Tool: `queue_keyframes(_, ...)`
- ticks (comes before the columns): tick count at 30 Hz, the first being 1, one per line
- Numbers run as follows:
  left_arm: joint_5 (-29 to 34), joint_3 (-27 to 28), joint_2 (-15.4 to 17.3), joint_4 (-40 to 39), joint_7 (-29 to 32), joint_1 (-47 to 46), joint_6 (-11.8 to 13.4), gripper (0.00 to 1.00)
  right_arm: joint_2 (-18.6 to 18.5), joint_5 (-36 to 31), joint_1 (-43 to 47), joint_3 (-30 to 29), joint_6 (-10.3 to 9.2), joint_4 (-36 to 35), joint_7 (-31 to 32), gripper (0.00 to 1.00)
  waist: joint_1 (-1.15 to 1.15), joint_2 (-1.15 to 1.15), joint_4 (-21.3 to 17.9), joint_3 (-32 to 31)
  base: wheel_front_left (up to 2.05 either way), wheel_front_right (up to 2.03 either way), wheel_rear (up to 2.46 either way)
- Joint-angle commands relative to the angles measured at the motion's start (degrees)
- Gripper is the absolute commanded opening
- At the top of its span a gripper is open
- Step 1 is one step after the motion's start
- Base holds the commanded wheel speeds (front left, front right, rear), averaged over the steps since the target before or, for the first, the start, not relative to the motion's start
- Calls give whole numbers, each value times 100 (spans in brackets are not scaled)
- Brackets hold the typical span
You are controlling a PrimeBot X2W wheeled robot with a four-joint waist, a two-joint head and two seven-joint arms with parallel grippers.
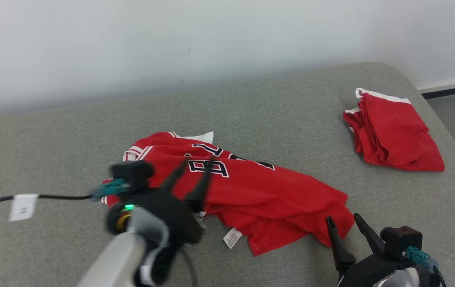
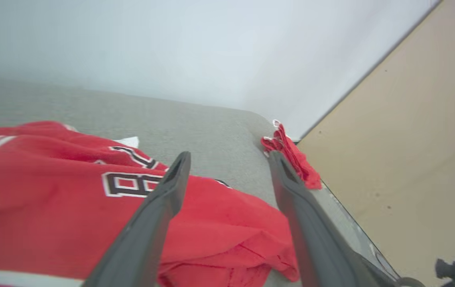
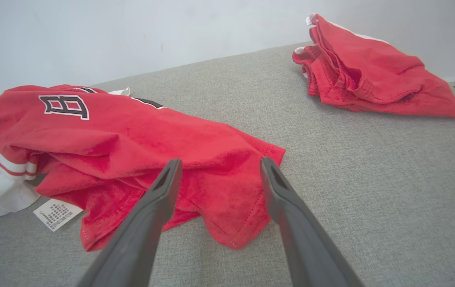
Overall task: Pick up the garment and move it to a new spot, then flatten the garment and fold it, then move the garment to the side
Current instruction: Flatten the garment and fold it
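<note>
The garment (image 1: pixel 259 191) is a red jersey with black-and-white letters, lying crumpled in the middle of the grey padded surface (image 1: pixel 275 111). My left gripper (image 1: pixel 197 161) hovers over the jersey's lettered left part, open. In the left wrist view the left gripper (image 2: pixel 229 155) has nothing between its fingers, and the garment (image 2: pixel 52 207) lies under and to their left. My right gripper (image 1: pixel 343 217) stands open just off the jersey's lower right hem. The right wrist view has the right gripper (image 3: pixel 220 160) pointing at that hem of the garment (image 3: pixel 131 139), not touching it.
A second red piece of clothing (image 1: pixel 394 135) lies folded at the back right near the surface's edge. A white care label (image 1: pixel 232 238) sticks out under the jersey's front edge. A black cable with a white tag (image 1: pixel 22 206) crosses the left side. A pale wall stands behind.
</note>
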Motion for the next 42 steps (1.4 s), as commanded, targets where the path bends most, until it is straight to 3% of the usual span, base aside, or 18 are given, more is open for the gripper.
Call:
queue_keyframes(1, 90, 159, 237, 11, -107, 163, 173, 100, 4, -19, 30, -21, -11, -37, -3, 100, 0, 0, 70, -24, 0, 0, 0)
queue_keyframes(2, 244, 395, 547, 74, -220, 256, 461, 100, 3, -34, 42, -24, -11, -58, 17, 100, 0, 0, 99, -16, 0, 0, 0)
queue_keyframes(4, 284, 608, 858, 257, -167, 408, 783, 100, 4, -37, 35, 5, -11, -89, 38, 100, 0, 0, 117, 23, 0, 0, 0)
queue_keyframes(12, 241, 796, 1148, 1005, 217, 302, 1173, 100, -46, -18, -73, 84, -11, -157, 51, 100, 0, 0, 28, 154, 0, 0, 0)
queue_keyframes(14, 180, 823, 1097, 1197, 246, 201, 1189, 100, -62, -19, -96, 95, -11, -165, 69, 100, 0, 0, -22, 181, 0, 0, 0)
queue_keyframes(20, -69, 921, 970, 1608, 203, 8, 903, 100, -89, 2, -100, 103, -11, -161, 81, 100, 0, 0, -128, 224, 0, 0, 0)
queue_keyframes(21, -71, 922, 963, 1690, 196, -28, 887, 70, -93, 2, -98, 101, -11, -159, 82, 100, 0, 0, -136, 222, 0, 0, 0)
queue_keyframes(23, -54, 938, 985, 1812, 132, -97, 847, 0, -92, -7, -89, 98, -11, -160, 89, 100, 0, 0, -142, 208, 0, 0, 0)
queue_keyframes(29, -292, 1044, 975, 1766, 45, 211, 614, 0, -67, -52, 19, -16, -11, -204, 98, 100, 0, 0, 33, 123, 0, 0, 0)
queue_keyframes(33, -688, 1311, 982, 1013, -15, 844, 477, 0, -59, -50, 74, -100, -11, -209, 99, 100, 0, 0, 226, 66, 0, 0, 0)
queue_keyframes(38, -1033, 1522, 1243, -604, 204, 2182, 761, 0, -59, -67, 153, -250, -11, -284, 132, 100, 0, 0, 521, 66, 0, 0, 0)
queue_keyframes(42, -1148, 1626, 1468, -1559, 393, 3109, 1171, 0, -68, -86, 181, -389, -11, -360, 158, 100, 0, 0, 716, 110, 0, 0, 0)
